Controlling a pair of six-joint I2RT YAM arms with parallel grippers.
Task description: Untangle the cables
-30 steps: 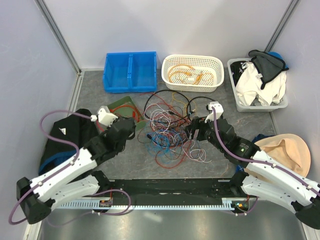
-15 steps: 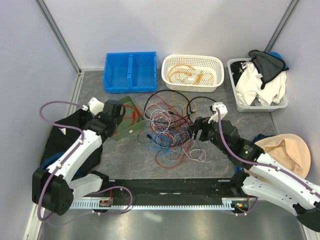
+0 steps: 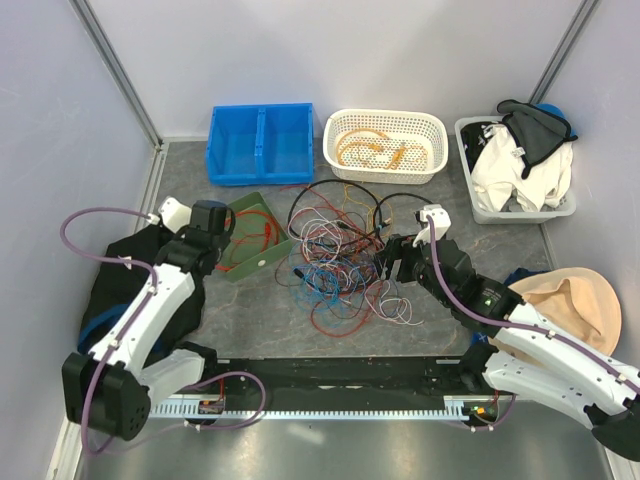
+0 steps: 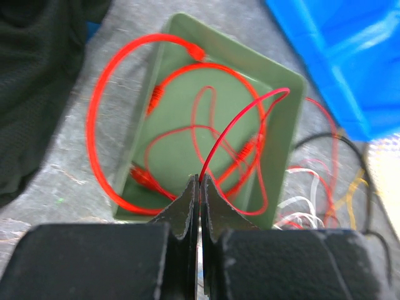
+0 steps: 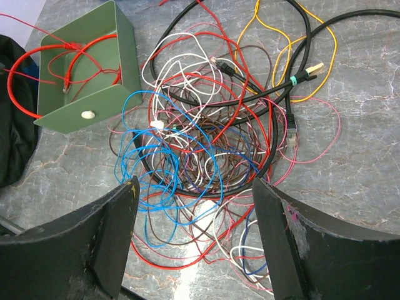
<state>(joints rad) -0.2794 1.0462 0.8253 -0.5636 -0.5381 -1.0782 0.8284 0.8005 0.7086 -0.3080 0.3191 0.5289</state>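
- The left gripper (image 4: 199, 182) is pressed shut and a thin red cable (image 4: 215, 144) is pinched; it is arced away from the jaws over the green tray (image 4: 237, 53).
- The cables (image 3: 340, 260) are heaped mid-table just right of the tray, stretched near-to-far.
- The right gripper (image 5: 194, 187) is seen spread wide at the heap's right edge, nothing gripped.

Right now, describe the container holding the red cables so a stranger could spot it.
Find the blue bin at the back left. Just nearer the robot, left of the cable tangle, sits an olive-green tray. It is the only green container, holding only red cables.
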